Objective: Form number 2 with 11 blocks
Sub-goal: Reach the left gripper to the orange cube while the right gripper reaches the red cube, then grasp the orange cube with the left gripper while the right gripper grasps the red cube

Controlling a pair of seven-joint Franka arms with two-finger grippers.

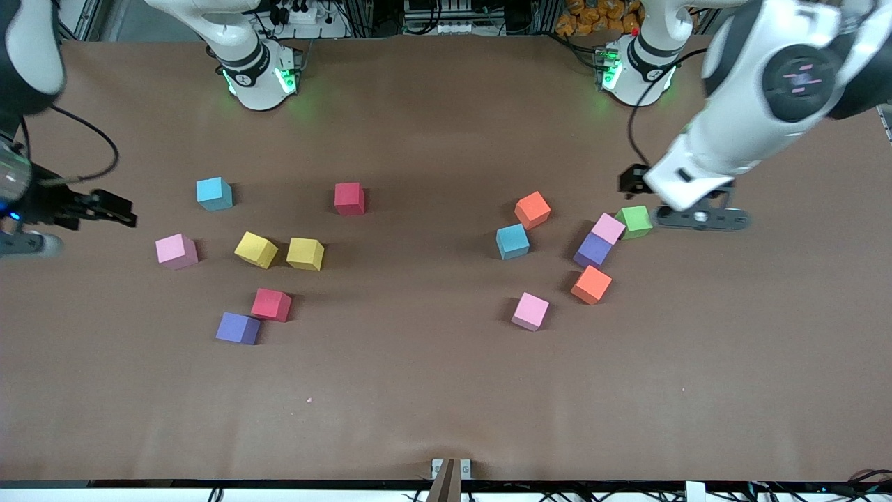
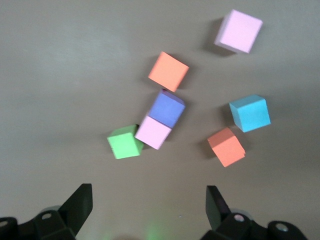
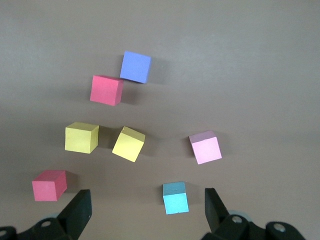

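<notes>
- Brown paper covers the table (image 1: 432, 390), matte and faintly creased; along its robot edge stand metal frames, cables and the two arm bases with green lights.
- Left gripper (image 1: 700, 217) hangs released, fingers (image 2: 80, 202) spread wide, over bare paper just beside the green cube (image 1: 635, 221) at the left arm's end.
- Green cube touches a pink cube (image 1: 608, 228), which touches a purple cube (image 1: 592, 249); the three form a slanted row.
- Near that row lie an orange cube (image 1: 591, 284) nearer the front camera, a second orange cube (image 1: 532, 210), a light blue cube (image 1: 512, 241) and a lone pink cube (image 1: 530, 311), all apart from each other.
- Right gripper (image 1: 104, 208) hangs released too, fingers (image 3: 77, 212) wide, over bare paper at the right arm's end.
- Closest to it sit another pink cube (image 1: 176, 251) and another light blue cube (image 1: 214, 194).
- Two yellow cubes (image 1: 256, 249) lie side by side, a slim gap between them.
- Nearer the front camera, a red cube (image 1: 271, 305) meets a purple cube (image 1: 237, 328) at a corner.
- Second red cube (image 1: 349, 199) sits alone toward the middle.
- Blocks lie scattered in two loose groups; no number 2 is formed yet.
</notes>
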